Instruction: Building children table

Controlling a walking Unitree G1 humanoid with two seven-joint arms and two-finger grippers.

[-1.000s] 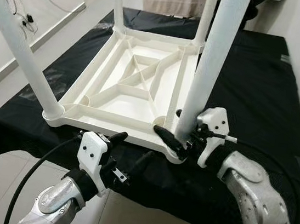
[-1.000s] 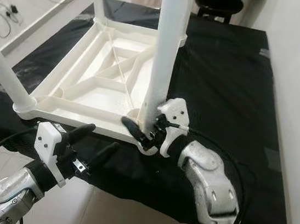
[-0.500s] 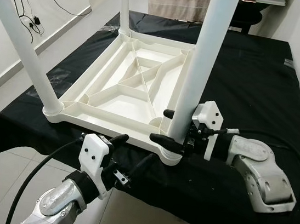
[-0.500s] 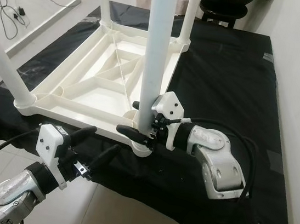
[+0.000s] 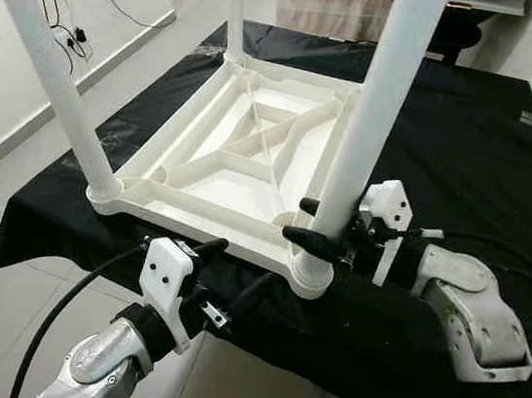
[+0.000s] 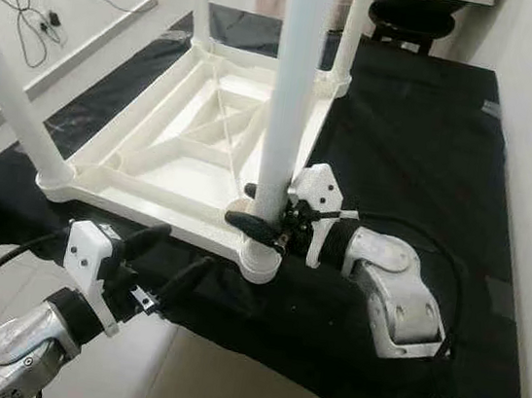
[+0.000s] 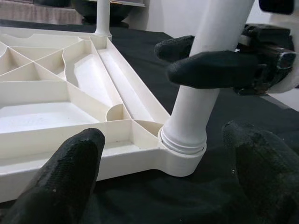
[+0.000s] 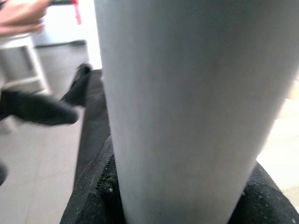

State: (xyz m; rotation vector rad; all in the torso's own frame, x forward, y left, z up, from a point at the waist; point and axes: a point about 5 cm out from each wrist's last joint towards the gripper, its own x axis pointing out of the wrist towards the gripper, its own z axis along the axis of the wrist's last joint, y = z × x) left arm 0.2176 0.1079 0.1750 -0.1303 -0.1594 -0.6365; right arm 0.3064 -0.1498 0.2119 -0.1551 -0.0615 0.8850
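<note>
A black cloth (image 5: 470,138) is covering the low surface in front of me, likely to keep the plastic from scuffing or sliding, and the white tabletop (image 5: 241,161) is lying on it upside down, ribbed underside facing up, so that the legs can be fitted from above. It is sitting close to the near edge, within reach of both my arms. Four white legs are standing up out of its corners: the near right leg (image 5: 375,115), the near left leg (image 5: 52,73), and two far ones, one at (image 5: 236,9). I am working on the near right leg with my right claw (image 5: 317,223), its two black fingers closed around the tube just above the corner socket (image 7: 183,154); I judge I am gripping low so I can seat or twist the leg firmly into the socket without bending it. In the left wrist view a ridged collar is showing at the base of that leg, so it may not be fully home yet. My left claw (image 5: 228,277) is hovering just off the near edge of the tabletop, fingers spread apart and holding nothing, probably waiting to steady the frame. I am finding no brand, label or readable writing on any part.
</note>
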